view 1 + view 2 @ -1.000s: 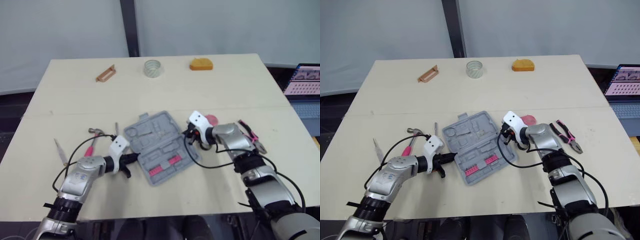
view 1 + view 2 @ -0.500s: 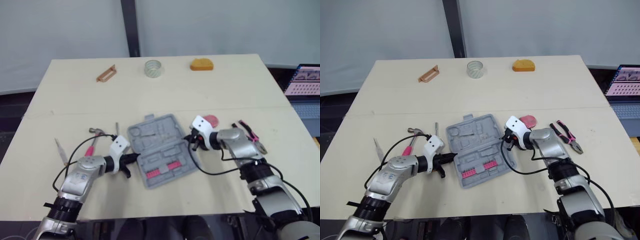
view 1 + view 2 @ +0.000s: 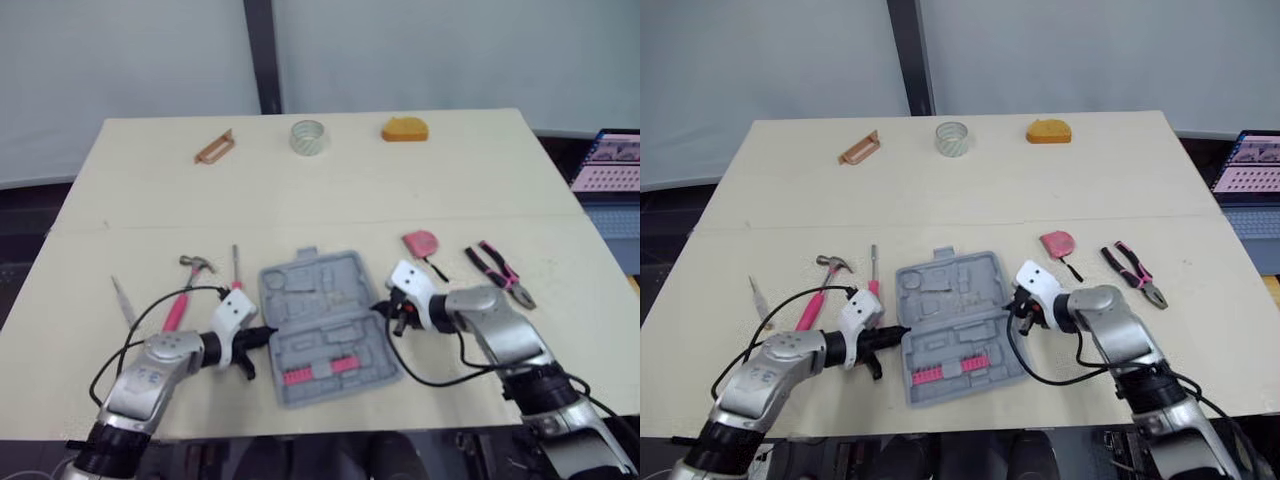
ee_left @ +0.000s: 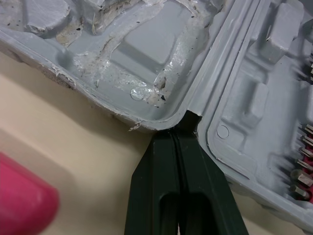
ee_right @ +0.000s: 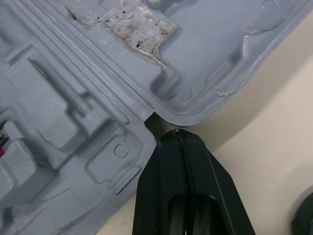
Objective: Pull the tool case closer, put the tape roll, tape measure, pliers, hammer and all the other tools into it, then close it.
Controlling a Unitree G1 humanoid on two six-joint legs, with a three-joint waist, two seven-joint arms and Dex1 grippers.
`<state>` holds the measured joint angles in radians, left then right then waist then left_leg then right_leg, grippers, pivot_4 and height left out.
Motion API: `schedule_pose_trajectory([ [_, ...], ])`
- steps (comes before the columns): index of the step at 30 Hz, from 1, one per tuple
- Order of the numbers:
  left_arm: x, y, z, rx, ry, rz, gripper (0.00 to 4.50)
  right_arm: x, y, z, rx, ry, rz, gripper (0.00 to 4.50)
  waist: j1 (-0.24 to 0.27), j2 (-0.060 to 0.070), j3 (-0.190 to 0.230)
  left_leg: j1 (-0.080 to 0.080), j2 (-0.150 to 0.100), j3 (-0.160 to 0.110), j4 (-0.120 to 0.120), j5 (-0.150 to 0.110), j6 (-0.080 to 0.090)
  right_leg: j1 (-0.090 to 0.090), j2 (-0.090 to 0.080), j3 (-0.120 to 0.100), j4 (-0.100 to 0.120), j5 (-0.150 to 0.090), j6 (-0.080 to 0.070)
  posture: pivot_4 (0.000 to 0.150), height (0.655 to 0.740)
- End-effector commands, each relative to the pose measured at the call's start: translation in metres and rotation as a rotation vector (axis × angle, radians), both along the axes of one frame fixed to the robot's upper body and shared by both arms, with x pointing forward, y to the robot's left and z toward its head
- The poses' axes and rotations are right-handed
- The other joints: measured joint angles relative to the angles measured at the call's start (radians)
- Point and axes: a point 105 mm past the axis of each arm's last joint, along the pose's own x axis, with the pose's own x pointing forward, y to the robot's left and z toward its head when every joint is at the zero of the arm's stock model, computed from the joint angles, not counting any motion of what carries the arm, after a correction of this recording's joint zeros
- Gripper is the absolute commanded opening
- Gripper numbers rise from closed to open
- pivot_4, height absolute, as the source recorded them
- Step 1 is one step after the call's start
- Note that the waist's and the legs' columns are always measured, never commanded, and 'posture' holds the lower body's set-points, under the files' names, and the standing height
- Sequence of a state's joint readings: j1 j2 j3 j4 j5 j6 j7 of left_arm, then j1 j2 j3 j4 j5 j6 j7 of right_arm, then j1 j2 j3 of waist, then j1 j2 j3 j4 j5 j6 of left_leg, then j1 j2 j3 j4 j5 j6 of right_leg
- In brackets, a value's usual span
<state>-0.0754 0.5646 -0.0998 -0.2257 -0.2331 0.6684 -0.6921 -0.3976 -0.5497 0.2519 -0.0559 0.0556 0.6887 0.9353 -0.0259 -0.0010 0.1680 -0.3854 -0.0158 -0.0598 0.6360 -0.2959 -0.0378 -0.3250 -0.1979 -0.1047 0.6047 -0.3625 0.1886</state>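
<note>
Now left gripper (image 4: 177,134) and right gripper (image 5: 176,135), both pressed together, flank the moulded grey tool case (image 3: 325,310)

The open grey moulded-plastic tool case (image 5: 73,98) is seen lying on the cream tabletop (image 5: 274,122). The two black fingers of the right gripper (image 5: 178,133) are pressed together, their tips at the hinge notch between the case's halves. Brownish residue (image 5: 132,27) is noted in one recess.

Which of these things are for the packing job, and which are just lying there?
For the job: tool case, tape roll, tape measure, pliers, hammer, screwdriver.
Just lying about: laptop, probably the orange block.
</note>
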Motion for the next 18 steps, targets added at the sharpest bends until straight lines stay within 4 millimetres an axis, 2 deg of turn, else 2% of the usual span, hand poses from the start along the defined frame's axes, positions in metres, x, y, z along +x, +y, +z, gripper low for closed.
schedule_pose_trajectory([
  [1, -0.012, -0.005, 0.002, -0.008, 0.015, -0.044, 0.02, -0.016, 0.007, 0.011, 0.033, -0.002, 0.040, 0.00, 0.002, 0.000, 0.000, 0.000, 0.000, 0.000, 0.000, 0.000, 0.000, 0.000, 0.000, 0.000, 0.000, 0.000, 0.000, 0.150, 0.7400],
  [10, -0.022, -0.002, -0.001, -0.003, 0.035, -0.040, 0.02, -0.040, 0.002, 0.006, 0.031, 0.047, 0.007, 0.00, 0.003, 0.000, 0.000, 0.000, 0.000, 0.000, 0.000, 0.000, 0.000, 0.000, 0.000, 0.000, -0.001, 0.000, 0.000, 0.150, 0.7400],
  [18, -0.023, -0.002, -0.001, -0.002, 0.036, -0.035, 0.02, -0.052, -0.003, 0.003, 0.029, 0.079, -0.014, 0.00, 0.010, 0.000, 0.000, 0.000, 0.000, 0.001, 0.000, 0.000, 0.000, 0.000, 0.000, 0.000, -0.001, 0.000, 0.000, 0.150, 0.7400],
])
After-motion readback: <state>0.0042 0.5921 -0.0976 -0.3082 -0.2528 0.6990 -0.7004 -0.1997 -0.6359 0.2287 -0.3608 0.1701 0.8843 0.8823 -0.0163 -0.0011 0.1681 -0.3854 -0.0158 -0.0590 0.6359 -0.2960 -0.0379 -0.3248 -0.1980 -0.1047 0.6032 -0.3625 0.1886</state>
